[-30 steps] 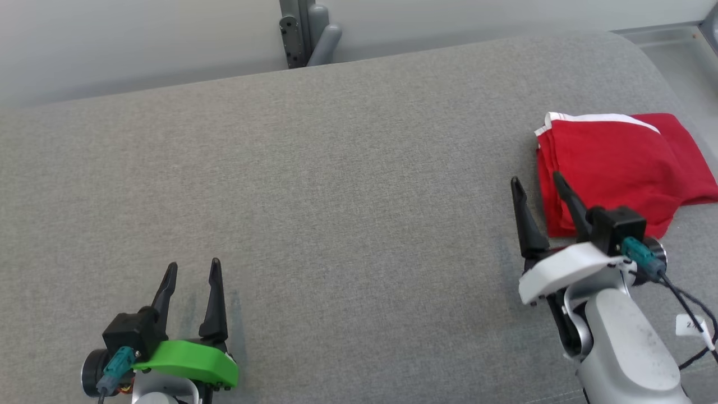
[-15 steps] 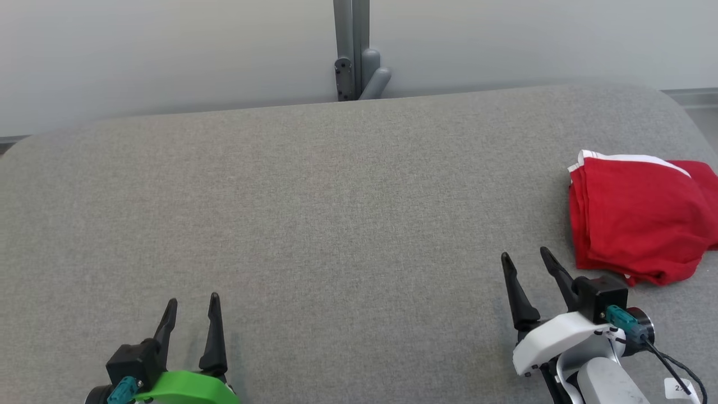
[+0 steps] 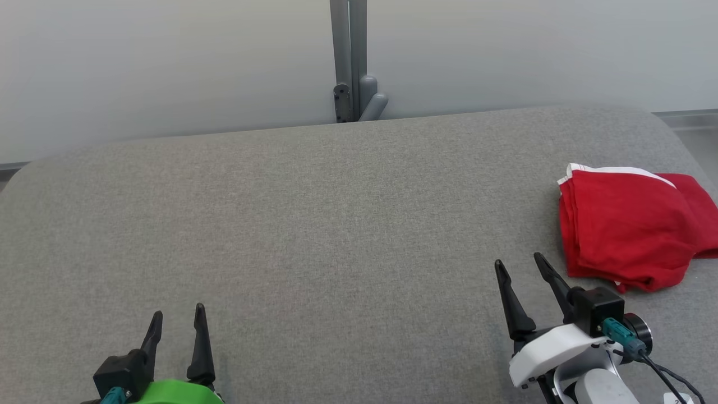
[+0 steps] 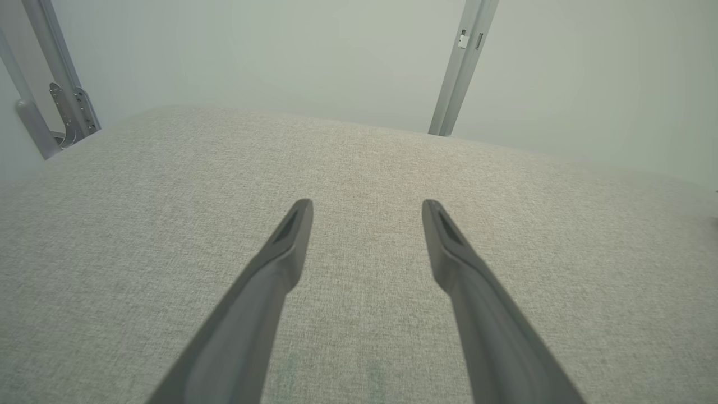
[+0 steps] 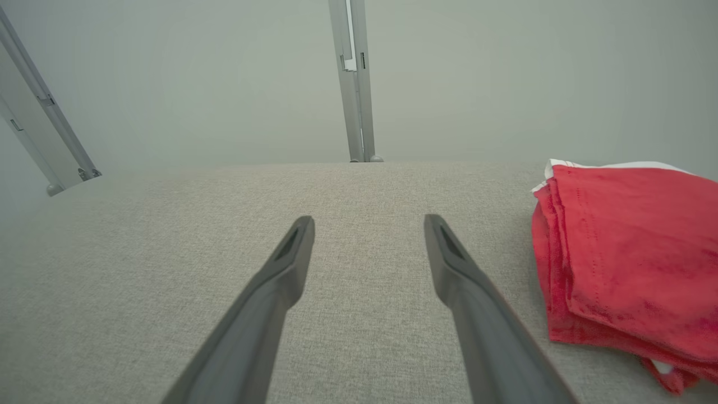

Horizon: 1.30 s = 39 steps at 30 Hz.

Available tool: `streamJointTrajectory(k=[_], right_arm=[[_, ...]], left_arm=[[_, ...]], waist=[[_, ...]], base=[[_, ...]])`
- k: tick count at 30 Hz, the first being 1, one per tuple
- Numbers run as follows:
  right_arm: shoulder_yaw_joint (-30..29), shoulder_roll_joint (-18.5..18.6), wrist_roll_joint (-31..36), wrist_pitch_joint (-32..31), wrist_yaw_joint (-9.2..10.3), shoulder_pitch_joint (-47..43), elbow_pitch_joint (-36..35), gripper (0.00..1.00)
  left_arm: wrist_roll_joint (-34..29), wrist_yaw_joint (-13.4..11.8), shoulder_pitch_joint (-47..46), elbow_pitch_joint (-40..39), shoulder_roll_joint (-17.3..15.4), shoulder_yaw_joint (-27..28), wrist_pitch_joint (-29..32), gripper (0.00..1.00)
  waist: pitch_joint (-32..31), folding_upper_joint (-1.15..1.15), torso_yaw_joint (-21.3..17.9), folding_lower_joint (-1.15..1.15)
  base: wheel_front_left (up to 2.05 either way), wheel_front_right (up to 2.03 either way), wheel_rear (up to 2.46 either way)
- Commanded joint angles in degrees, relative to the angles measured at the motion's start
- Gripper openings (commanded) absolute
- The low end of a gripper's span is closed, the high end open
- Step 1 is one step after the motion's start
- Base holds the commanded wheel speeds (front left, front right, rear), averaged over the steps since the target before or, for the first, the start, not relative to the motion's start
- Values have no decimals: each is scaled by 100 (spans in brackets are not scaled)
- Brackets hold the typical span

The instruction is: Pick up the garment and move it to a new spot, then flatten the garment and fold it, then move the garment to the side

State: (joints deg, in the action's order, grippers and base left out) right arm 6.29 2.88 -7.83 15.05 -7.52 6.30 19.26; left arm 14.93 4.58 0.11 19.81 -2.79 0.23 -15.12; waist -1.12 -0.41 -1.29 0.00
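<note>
Garment [image 3: 625, 230] lies folded near the right end of the grey padded surface [image 3: 336, 224], just beyond our right gripper [image 3: 518, 259]. It and our left gripper [image 3: 178, 310] stand open and empty. We judge the move aside done; next we need only keep clear.

You will find the garment [image 3: 625, 224] at the right edge of the head view, a little below mid-height, its far side cut off by the frame. It is red cloth with a white band along its upper edge (clearest at the bundle's top left corner). It is folded into a compact stack of several layers, the stacked edges facing frame left, and it lies flat on the grey fabric surface [image 3: 336, 224]. The right wrist view places it at frame right, a small loose end protruding at its lower edge.
</note>
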Motion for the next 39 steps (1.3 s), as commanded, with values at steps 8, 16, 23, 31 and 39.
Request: streamJointTrajectory(k=[8, 16, 23, 31, 39], right_arm=[[-103, 9, -12, 13, 7, -236, -41, 100], [-155, 12, 67, 13, 8, -220, 54, 100], [-41, 14, 65, 13, 8, -166, 165, 100], [-87, 14, 66, 13, 8, -159, 204, 100], [-39, -25, 56, -4, -1, -212, 323, 0]], left_arm=[[30, 79, 89, 39, -23, 28, 1, 100], [29, 46, 87, 77, -23, 30, 2, 100], [78, -2, 120, 61, -23, 42, 1, 100], [84, 8, 118, 111, -24, -13, 2, 100], [184, 52, 69, 260, 23, -61, 5, 0]], waist=[[-21, 41, -94, 0], [9, 41, -89, 0], [41, 41, -171, 0], [65, 41, -196, 0], [81, 0, -198, 0]], base=[[0, 0, 0], [0, 0, 0], [0, 0, 0], [0, 0, 0], [0, 0, 0]])
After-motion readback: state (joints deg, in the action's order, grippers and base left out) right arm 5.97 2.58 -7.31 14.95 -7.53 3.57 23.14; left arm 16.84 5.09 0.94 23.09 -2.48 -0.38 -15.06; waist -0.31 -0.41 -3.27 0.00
